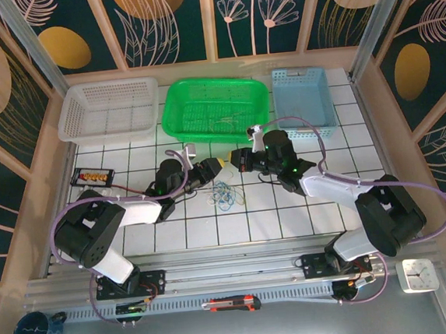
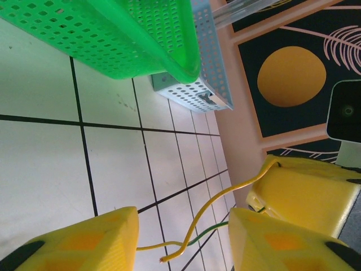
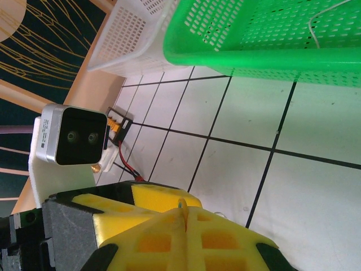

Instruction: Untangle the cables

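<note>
Near rail: box cutter (image 1: 229,303) mid-rail, small clock (image 1: 418,275) on the near right corner, dark blue mug (image 1: 36,330) on the near left. Both arms reach in over the white tiled table (image 1: 290,216) and meet nose to nose near the middle. The cables (image 1: 225,194) sit as a loose curled bundle, blue the most obvious, on the tiles just on the near side of the two gripper tips, between the arms. Left gripper (image 1: 216,164): in its wrist view (image 2: 183,231) the yellow fingers (image 2: 84,245) stand apart, clear gap, not clamping anything. One yellow cable (image 2: 211,204) hangs through that gap, free end dangling low, the other end running up to the right gripper's fingers. Right gripper (image 1: 235,160): closed. Its wrist view (image 3: 183,212) shows the fingers pressed together with a bit of that yellow cable poking out at the seam, so it is pinching the yellow cable. Small black holder (image 1: 91,176) lies on the tiles far left. Back row, left to right: white basket (image 1: 108,108), green basket (image 1: 216,109), blue basket (image 1: 303,97). A thin pale wire (image 3: 318,25) lies inside the green one.
</note>
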